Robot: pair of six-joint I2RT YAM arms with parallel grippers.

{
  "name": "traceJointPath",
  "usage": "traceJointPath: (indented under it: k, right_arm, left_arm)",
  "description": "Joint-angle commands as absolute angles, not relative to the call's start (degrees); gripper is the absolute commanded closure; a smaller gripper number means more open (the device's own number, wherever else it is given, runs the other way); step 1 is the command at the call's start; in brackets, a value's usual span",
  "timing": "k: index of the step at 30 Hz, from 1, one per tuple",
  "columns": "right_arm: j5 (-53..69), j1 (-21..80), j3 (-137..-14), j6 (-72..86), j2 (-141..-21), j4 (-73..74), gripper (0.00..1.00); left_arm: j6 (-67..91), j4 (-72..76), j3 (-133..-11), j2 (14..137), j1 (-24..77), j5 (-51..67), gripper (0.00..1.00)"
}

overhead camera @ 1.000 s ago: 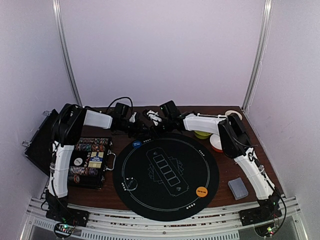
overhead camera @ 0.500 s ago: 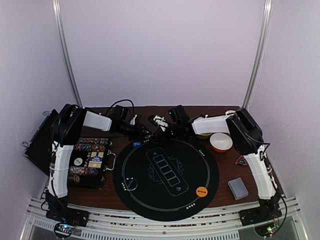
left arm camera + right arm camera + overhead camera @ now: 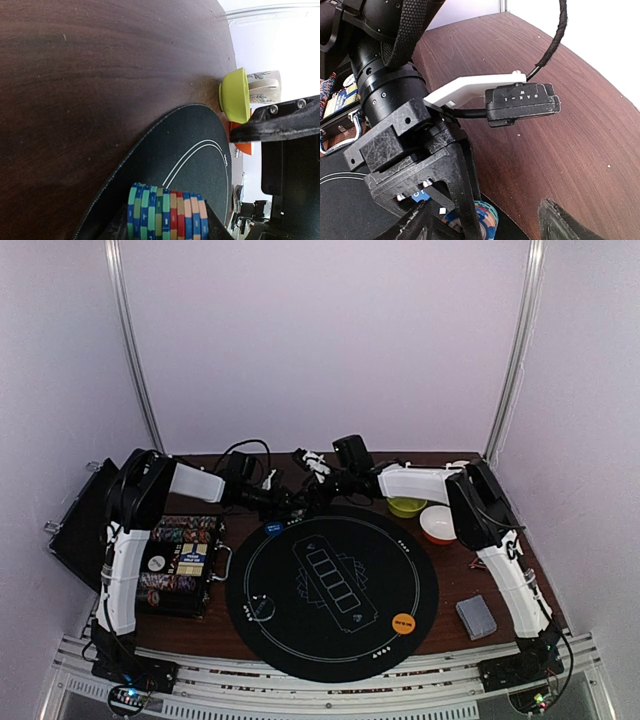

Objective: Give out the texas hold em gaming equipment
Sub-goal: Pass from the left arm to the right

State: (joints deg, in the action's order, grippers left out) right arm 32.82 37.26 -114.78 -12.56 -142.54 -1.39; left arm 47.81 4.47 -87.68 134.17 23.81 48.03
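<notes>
Left gripper (image 3: 290, 504) pinches a stack of striped multi-coloured poker chips (image 3: 167, 214), axis spanning the jaws, over the round black mat (image 3: 300, 632)'s far edge. Right gripper (image 3: 318, 486), fingers spread, hovers just beside, to its right.

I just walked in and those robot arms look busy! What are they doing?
They are setting up a poker game. The left gripper is holding a stack of chips at the far edge of the round black mat. The right gripper hangs open close by, holding nothing. The chip case sits at the left, and the cards lie in a deck near the right arm's base.
</notes>
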Motion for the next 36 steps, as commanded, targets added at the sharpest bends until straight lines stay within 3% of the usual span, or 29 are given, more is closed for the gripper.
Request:
traceJointPath:
  k: [1,7,10,18,23,26,32,36]
  right_arm:
    - [36.2,38.8,-109.0,-13.3,-141.0,0.5,0.25]
    - [38.0,38.8,-98.8,-13.5,-135.1,-6.7,0.21]
    - [39.6,38.7,-100.3,-13.5,-135.5,-6.3,0.20]
    - [28.7,38.7,-110.3,-14.9,-140.3,2.3,0.23]
    - [30.5,38.5,-105.5,-14.6,-137.7,2.1,0.22]
    - [33.1,38.3,-104.2,-10.5,-136.0,0.3,0.22]
    - [35.0,37.6,-98.8,-0.9,-130.9,-5.6,0.23]
    - [34.9,37.0,-96.6,5.1,-130.3,-9.2,0.23]
  left_arm:
    - [50.8,7.2,-85.5,136.2,25.1,51.4,1.00]
    - [49.6,6.6,-83.4,135.4,25.1,51.8,1.00]
    - [49.7,6.4,-83.8,135.7,25.1,51.1,1.00]
    - [49.9,5.2,-85.9,136.4,24.7,50.8,1.00]
    - [49.5,4.4,-85.8,136.8,24.6,49.8,1.00]
    - [48.7,3.2,-85.6,136.9,24.5,48.5,0.97]
    - [48.2,2.1,-85.7,136.9,24.2,46.8,0.81]
    - [48.8,2.5,-85.4,136.8,23.6,46.5,0.77]
